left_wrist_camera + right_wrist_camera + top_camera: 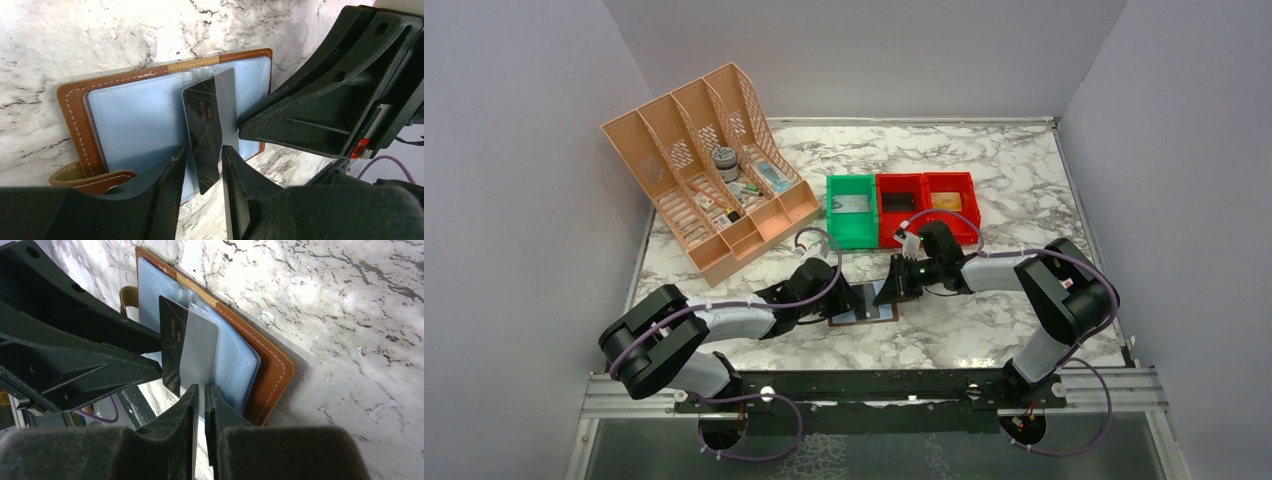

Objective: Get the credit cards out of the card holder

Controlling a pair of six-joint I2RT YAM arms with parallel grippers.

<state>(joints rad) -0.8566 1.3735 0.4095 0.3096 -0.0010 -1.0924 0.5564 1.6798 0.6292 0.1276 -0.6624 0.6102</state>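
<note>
At lower centre of the overhead view, both my arms reach inward, elbows out, meeting over the card holder [869, 312], which lies open on the marbled table [1024, 200]. My right gripper [201, 387] pinches a credit card [202, 120] standing up from its pale lining. My left gripper [203, 149] stands part-open, fingers flanking that card. Higher in frame: peach organiser [709, 180], green bin [854, 237], red bins [922, 195], plain pale walls [844, 50].

Robot lab cell: blank walls [514, 100], marble tabletop [1024, 170], mounting rail [874, 383].
</note>
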